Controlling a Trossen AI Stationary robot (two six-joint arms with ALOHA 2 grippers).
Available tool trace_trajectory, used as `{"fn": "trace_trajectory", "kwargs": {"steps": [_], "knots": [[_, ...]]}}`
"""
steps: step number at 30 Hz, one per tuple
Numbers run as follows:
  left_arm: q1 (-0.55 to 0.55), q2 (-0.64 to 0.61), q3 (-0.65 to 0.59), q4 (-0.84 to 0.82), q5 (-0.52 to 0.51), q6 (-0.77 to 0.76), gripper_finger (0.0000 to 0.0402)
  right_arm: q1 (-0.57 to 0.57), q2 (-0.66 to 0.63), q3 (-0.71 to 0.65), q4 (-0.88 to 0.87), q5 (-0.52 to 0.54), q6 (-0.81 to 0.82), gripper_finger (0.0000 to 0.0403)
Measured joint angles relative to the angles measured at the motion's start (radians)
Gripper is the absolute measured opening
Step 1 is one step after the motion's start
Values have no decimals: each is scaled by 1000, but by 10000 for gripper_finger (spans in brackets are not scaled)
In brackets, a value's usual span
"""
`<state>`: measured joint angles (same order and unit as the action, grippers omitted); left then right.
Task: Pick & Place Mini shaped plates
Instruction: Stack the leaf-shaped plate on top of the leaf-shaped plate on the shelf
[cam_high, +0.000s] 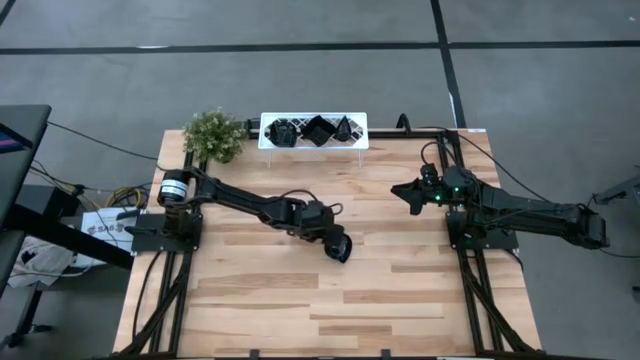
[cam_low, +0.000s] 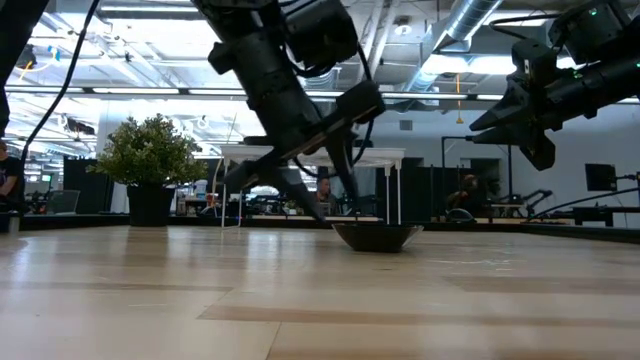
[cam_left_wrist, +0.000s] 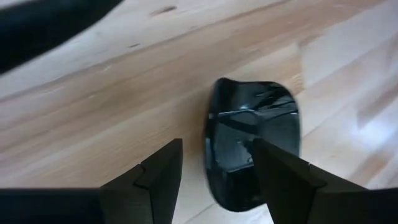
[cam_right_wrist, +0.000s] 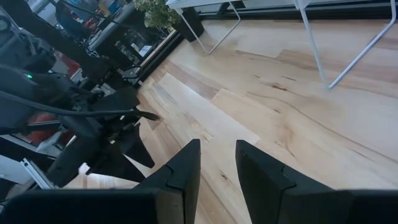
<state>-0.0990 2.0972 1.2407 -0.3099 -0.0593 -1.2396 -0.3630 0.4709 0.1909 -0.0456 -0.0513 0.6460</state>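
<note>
One mini shaped plate (cam_left_wrist: 252, 140), glossy black with a rounded outline, rests on its base on the wooden table near the middle (cam_high: 343, 250). My left gripper (cam_left_wrist: 216, 143) points steeply down at it and is open. One finger (cam_left_wrist: 283, 177) stands over the plate's hollow and the other (cam_left_wrist: 158, 177) outside its rim; no touch shows. In the low view the fingertips (cam_low: 338, 215) hang just above the rim (cam_low: 345, 228). Three more black plates (cam_high: 318, 131) sit in the white rack (cam_high: 266, 121) at the far edge. My right gripper (cam_high: 404, 192) waits open at the right, off the table top.
A small green plant (cam_high: 213, 135) stands at the far left corner beside the rack. The rack stands on thin white legs (cam_right_wrist: 314, 50). Bare wood lies toward the near edge (cam_high: 330, 310). Black frame rails (cam_high: 465, 270) run along both sides of the table.
</note>
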Motion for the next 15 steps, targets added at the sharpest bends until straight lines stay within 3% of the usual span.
{"fn": "trace_trajectory", "kwargs": {"steps": [15], "knots": [[0, 32, -26, 67, 7, -34, 195, 0, 0, 0, 0, 0, 0, 98]]}}
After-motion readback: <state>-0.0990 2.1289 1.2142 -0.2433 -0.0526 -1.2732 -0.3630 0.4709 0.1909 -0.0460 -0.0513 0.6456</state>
